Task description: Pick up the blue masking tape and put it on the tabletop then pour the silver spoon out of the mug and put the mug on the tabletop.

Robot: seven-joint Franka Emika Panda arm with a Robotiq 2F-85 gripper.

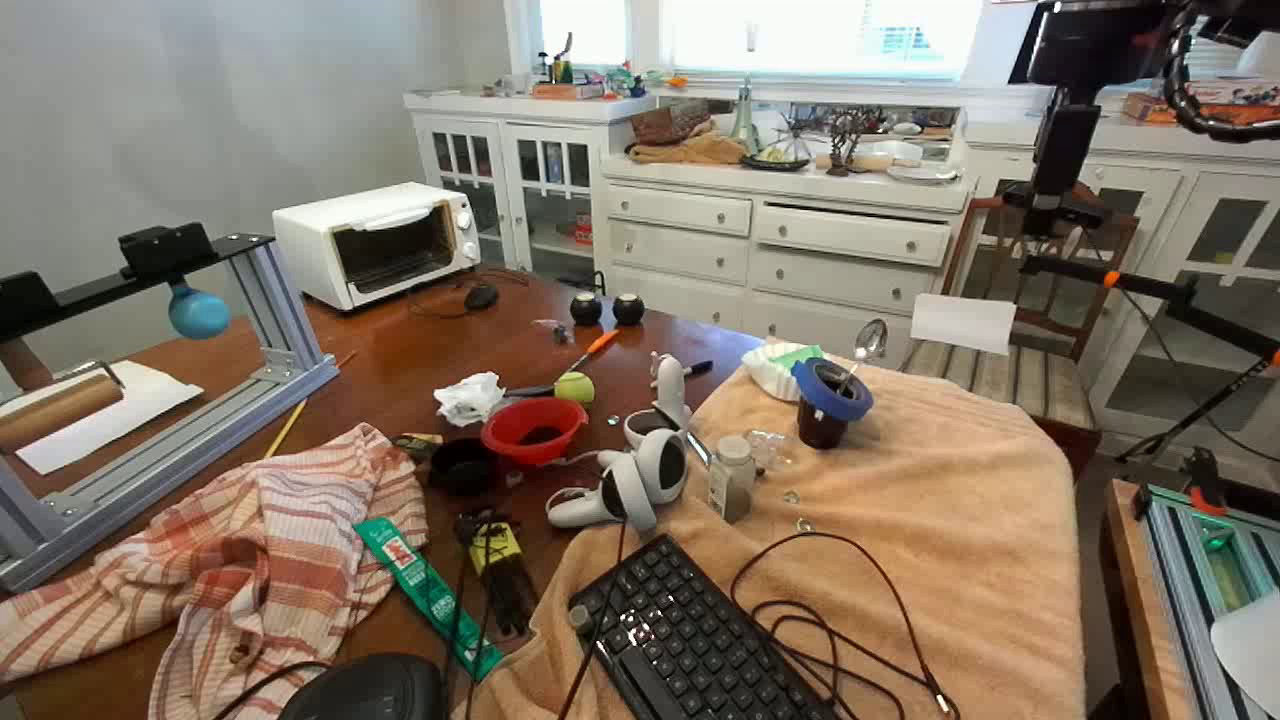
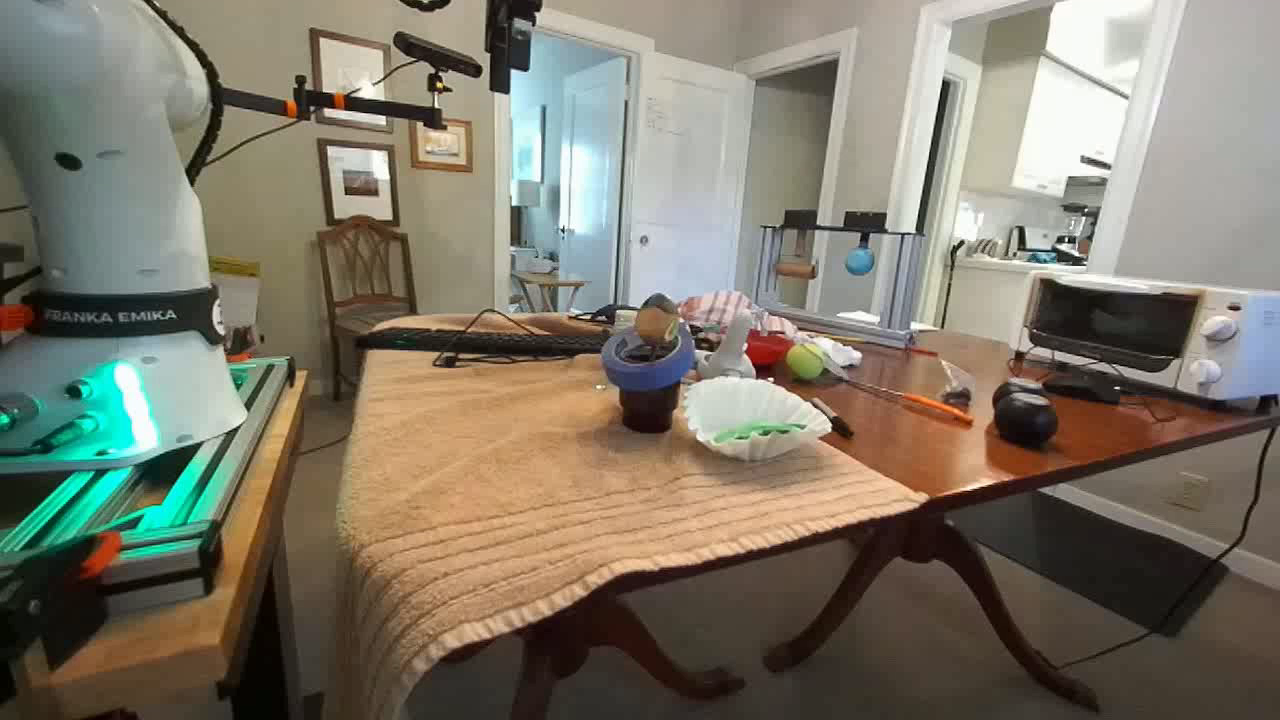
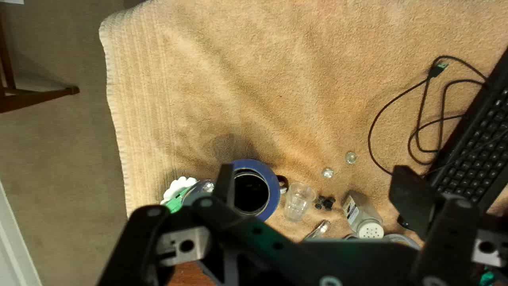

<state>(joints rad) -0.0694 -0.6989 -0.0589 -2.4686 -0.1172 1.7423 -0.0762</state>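
The blue masking tape [image 1: 850, 405] rests around the rim of the dark mug [image 1: 820, 432]. The mug stands upright on the peach-tan cloth [image 1: 960, 530] over the tabletop [image 1: 400, 345]. The tape [image 2: 650, 376] and mug [image 2: 647, 412] show the same way in an exterior view. A silver spoon [image 1: 871, 338] leans out of the mug, bowl up. My gripper [image 1: 1055, 215] hangs high above, apart from everything. In the wrist view my gripper [image 3: 316, 174] is open and empty. Its left finger covers part of the tape [image 3: 274, 184] and the spoon.
A white paper filter [image 2: 757, 420] with something green touches or nearly touches the mug. A clear plastic cup [image 3: 298, 201] lies by the mug handle. A glass shaker [image 1: 732, 480], white controllers [image 1: 650, 470], a red bowl [image 1: 535, 430] and a keyboard [image 1: 690, 640] with cable are nearby.
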